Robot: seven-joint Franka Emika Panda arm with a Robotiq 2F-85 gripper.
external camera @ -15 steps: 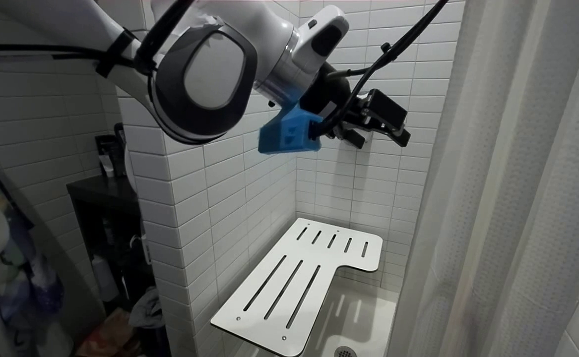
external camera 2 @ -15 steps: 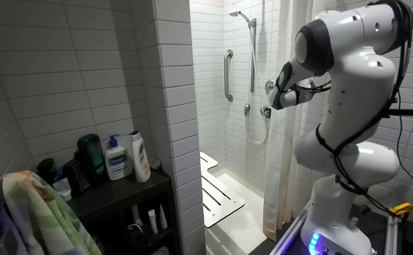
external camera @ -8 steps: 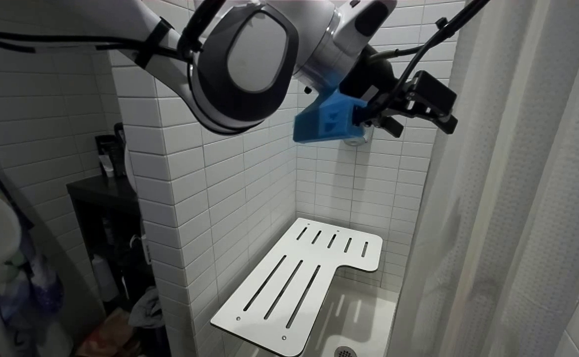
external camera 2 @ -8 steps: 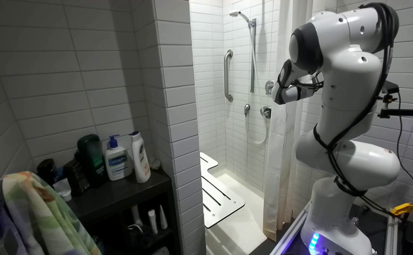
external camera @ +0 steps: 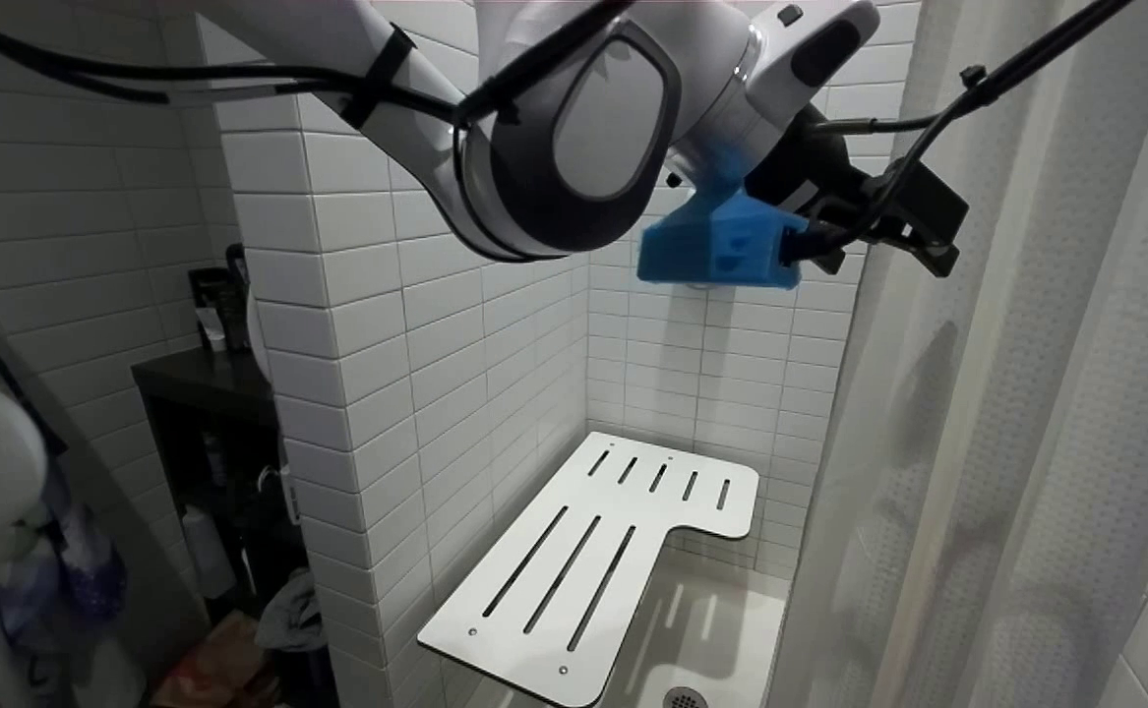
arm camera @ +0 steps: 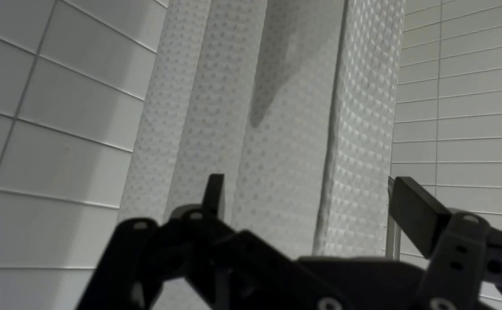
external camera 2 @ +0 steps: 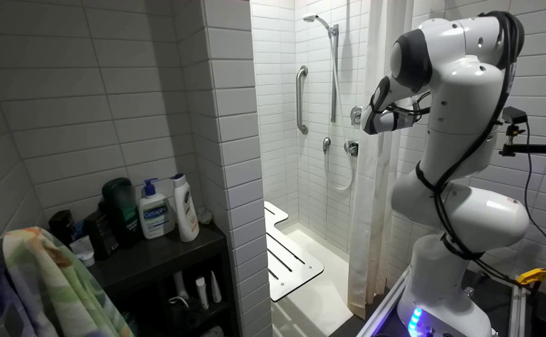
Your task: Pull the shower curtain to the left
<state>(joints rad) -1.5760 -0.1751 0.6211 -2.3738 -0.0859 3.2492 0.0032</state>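
Observation:
The shower curtain (external camera: 1016,442) is a tall white sheet with vertical folds, hanging at the right in an exterior view. It also hangs behind the arm in an exterior view (external camera 2: 371,210). My gripper (external camera: 886,264) is open and empty, up near the curtain's left edge; one finger overlaps the curtain in that picture. In the wrist view, the curtain (arm camera: 285,163) fills the gap between the two spread fingers of the gripper (arm camera: 309,178), with its free edge near the right fingertip. I cannot tell whether a finger touches it. The gripper is hidden in an exterior view from behind the arm.
A white slatted fold-down seat (external camera: 613,551) is below the arm. A tiled wall corner (external camera: 367,393) stands left of the seat. A dark shelf (external camera 2: 160,257) with bottles and a towel (external camera 2: 62,281) are beyond that corner. A grab bar (external camera 2: 302,100) is on the back wall.
My gripper has moved right to the curtain's edge, staying open. The arm's shadow on the curtain has grown. The curtain hangs as before.

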